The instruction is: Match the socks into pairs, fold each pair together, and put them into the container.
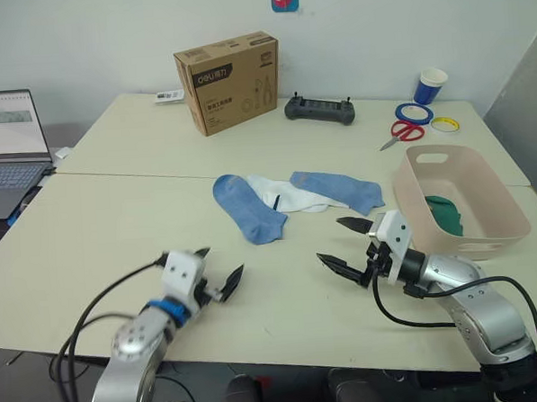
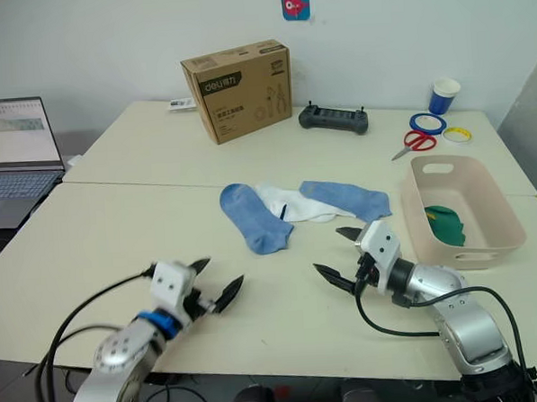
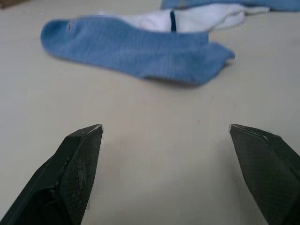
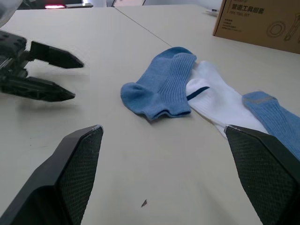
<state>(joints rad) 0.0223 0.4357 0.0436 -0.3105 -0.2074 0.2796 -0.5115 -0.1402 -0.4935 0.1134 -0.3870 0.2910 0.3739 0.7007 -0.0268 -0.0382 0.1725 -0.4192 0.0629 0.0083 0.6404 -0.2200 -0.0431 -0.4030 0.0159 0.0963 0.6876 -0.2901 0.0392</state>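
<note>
Three socks lie in a loose row at the table's middle: a light blue sock [image 1: 248, 208], a white sock [image 1: 284, 196] with a small dark mark, and a second light blue sock [image 1: 338, 189] partly over the white one. A dark green sock [image 1: 448, 214] lies inside the pale pink container [image 1: 496, 241] at the right. My left gripper [image 1: 222, 262] stands open just above the table, short of the nearest blue sock [image 3: 140, 51]. My right gripper [image 1: 330, 240] is open too, left of the container, and holds nothing. The right wrist view shows the left gripper [image 4: 78, 80] across from the socks.
At the back stand a brown cardboard box [image 1: 229, 81], a black controller [image 1: 320, 109], red scissors [image 1: 402, 133], tape rolls [image 1: 414, 113] and a blue cup [image 1: 431, 85]. An open laptop [image 1: 9, 147] sits at the far left. Bare tabletop lies between the two grippers.
</note>
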